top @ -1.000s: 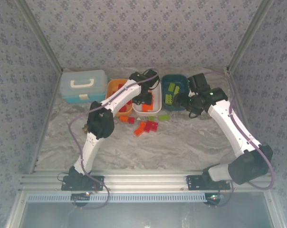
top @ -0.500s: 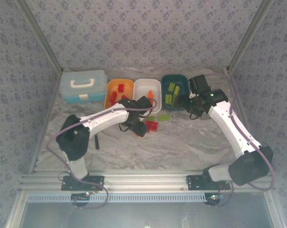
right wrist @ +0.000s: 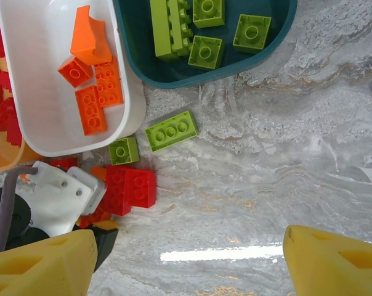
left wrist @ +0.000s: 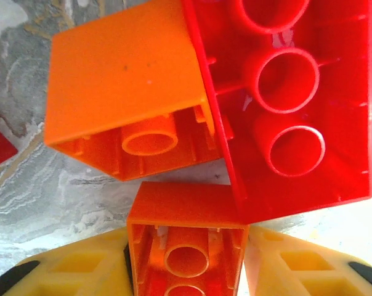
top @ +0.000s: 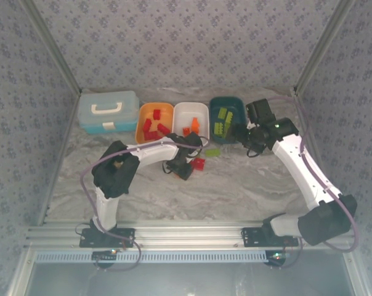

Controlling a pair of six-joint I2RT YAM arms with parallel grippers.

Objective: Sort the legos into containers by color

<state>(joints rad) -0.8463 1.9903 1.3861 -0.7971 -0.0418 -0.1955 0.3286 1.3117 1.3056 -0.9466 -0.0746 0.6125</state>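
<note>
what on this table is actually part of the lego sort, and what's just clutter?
In the job: loose bricks, orange brick in the left hand, orange tray, white tray, teal tray with sorted bricks.
Lying about: blue case.

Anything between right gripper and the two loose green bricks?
Nothing visible: bare marble lies between the open right gripper and both lime green bricks; left gripper, gripping an orange brick, and red bricks sit aside.

Orange tray, red bricks, white tray, orange bricks, teal tray, lime bricks, grey marbled table.
</note>
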